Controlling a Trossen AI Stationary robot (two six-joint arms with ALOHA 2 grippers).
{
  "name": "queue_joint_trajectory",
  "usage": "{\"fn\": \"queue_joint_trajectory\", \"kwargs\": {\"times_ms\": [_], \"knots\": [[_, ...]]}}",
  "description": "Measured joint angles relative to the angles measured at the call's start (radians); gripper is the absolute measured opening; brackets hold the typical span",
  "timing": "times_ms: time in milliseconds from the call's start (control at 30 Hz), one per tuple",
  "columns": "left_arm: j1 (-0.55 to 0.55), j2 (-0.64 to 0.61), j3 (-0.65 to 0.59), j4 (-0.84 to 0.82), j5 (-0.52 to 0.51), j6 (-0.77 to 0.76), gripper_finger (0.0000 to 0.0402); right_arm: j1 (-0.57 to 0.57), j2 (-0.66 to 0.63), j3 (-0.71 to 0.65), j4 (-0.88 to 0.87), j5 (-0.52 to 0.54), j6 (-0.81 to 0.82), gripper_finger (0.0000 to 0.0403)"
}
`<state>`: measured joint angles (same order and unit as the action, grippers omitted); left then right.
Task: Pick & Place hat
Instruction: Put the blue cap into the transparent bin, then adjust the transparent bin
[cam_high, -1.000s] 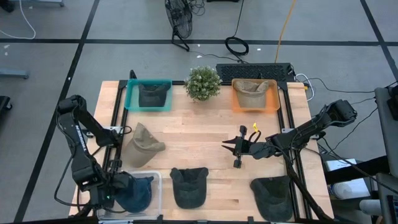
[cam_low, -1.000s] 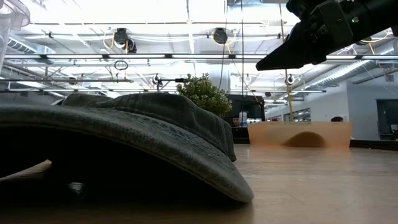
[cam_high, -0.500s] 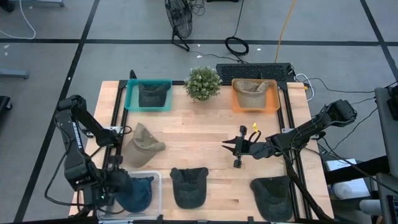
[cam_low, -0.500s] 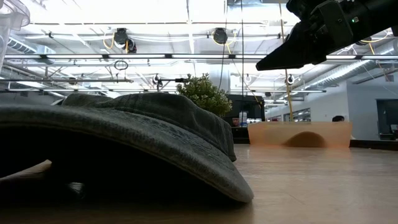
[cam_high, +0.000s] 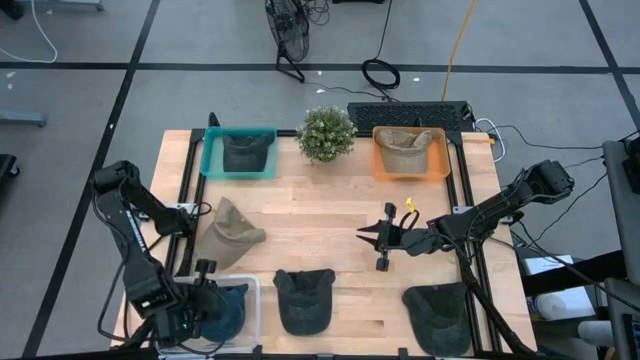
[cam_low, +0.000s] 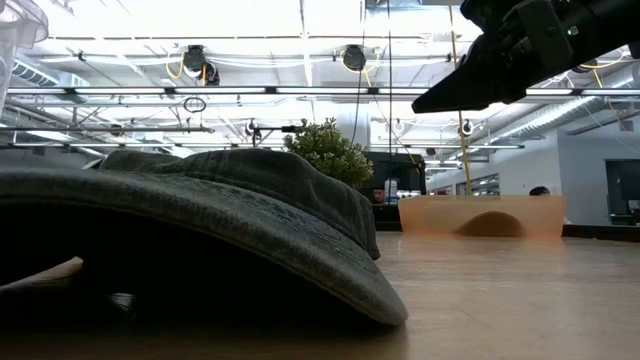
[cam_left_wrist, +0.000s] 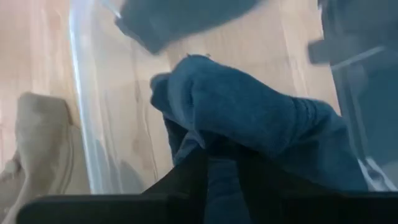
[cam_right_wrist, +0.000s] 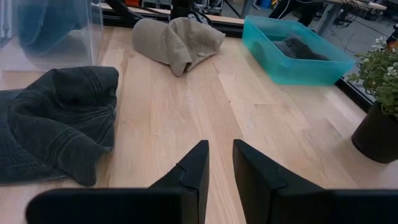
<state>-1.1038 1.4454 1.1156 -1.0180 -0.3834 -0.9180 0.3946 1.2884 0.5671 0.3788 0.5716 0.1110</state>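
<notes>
Since the earlier frames only the left arm has shifted: its wrist has slid a little rightward along the lower left of the high view, while the right arm has not stirred.

The blue hat (cam_high: 222, 308) lies in the clear bin (cam_high: 252, 290) at the lower left of the high view, and in the left wrist view it fills the middle of the frame, with the left gripper (cam_left_wrist: 219, 163) pinched shut on its cloth. So the hat is inside its bin but not yet released; opening the fingers and backing out looks like what remains of this placement.

Two other hats seem already sorted: a dark one in the teal bin (cam_high: 210, 160) at upper left and a tan one in the orange bin (cam_high: 440, 170) at upper right. Loose on the table (cam_high: 320, 215) are a tan hat (cam_high: 230, 232) left of centre, a dark hat (cam_high: 304, 298) at lower centre, and another dark hat (cam_high: 438, 316) at lower right.

The right gripper (cam_high: 373, 238) hovers right of centre above bare wood, its jaws slightly parted and empty.
</notes>
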Motion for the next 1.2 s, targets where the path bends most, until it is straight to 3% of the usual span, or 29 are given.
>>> {"fn": "queue_joint_trajectory", "kwargs": {"times_ms": [500, 800, 1067, 1200], "knots": [[0.013, 0.026, -0.009, 0.011, -0.027, 0.046, 0.0092, 0.0, 0.0, 0.0, 0.004, 0.001, -0.001, 0.0059], [0.016, -0.002, 0.088, -0.107, 0.012, 0.045, 0.0092, 0.0, 0.0, 0.0, 0.005, 0.002, 0.0, 0.0059], [0.051, -0.026, 0.12, 0.02, -0.219, -0.052, 0.0092, 0.0, 0.0, 0.0, 0.006, 0.002, 0.0, 0.0059], [0.11, -0.02, 0.12, 0.149, -0.26, 0.053, 0.0092, 0.0, 0.0, 0.0, 0.006, 0.002, 0.0, 0.0059]]}}
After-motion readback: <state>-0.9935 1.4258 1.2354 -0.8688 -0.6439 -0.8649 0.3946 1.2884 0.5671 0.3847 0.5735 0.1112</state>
